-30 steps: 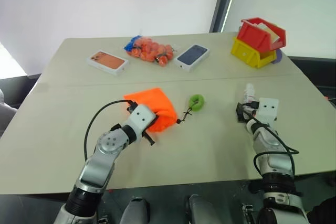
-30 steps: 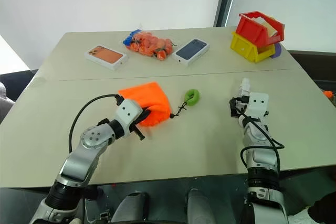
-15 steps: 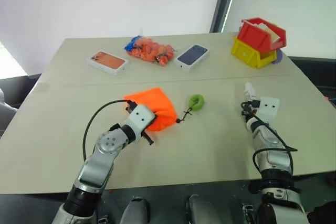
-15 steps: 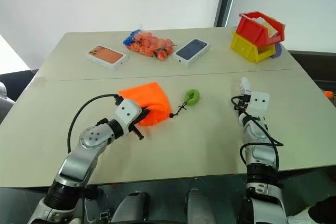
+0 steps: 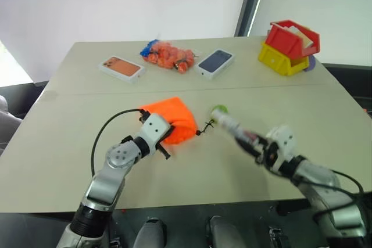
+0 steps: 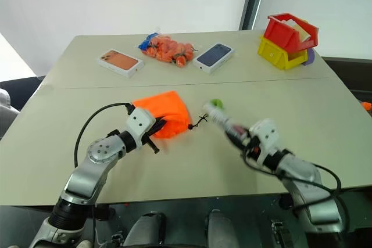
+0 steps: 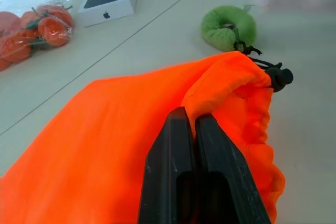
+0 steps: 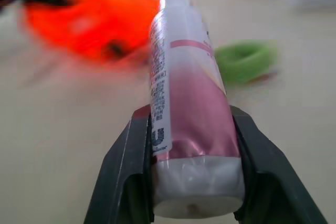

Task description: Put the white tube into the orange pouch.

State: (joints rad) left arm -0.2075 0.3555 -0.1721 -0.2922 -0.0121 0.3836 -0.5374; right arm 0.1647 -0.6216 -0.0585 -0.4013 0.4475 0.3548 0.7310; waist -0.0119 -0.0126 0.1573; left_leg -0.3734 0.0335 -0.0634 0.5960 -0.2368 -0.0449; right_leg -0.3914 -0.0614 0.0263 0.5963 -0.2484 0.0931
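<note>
Across the beige table (image 5: pixel 70 143) I see my right gripper (image 8: pixel 191 171) clamped around the white tube (image 8: pixel 184 103), aimed toward the orange pouch (image 5: pixel 174 117), whose rim fabric my left gripper (image 7: pixel 195 145) pinches tight beside the green ring (image 7: pixel 228 26).

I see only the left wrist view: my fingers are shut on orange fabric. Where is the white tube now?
Observer: The right gripper holds the white tube between its fingers, pointed toward the orange pouch.
Operator: Is the tube inside the pouch already?
Observer: No. In the head views the tube's far end is near the green ring, beside the pouch.
Operator: What else is on the table?
Observer: At the far right corner, a red bin sits on a yellow bin.
</note>
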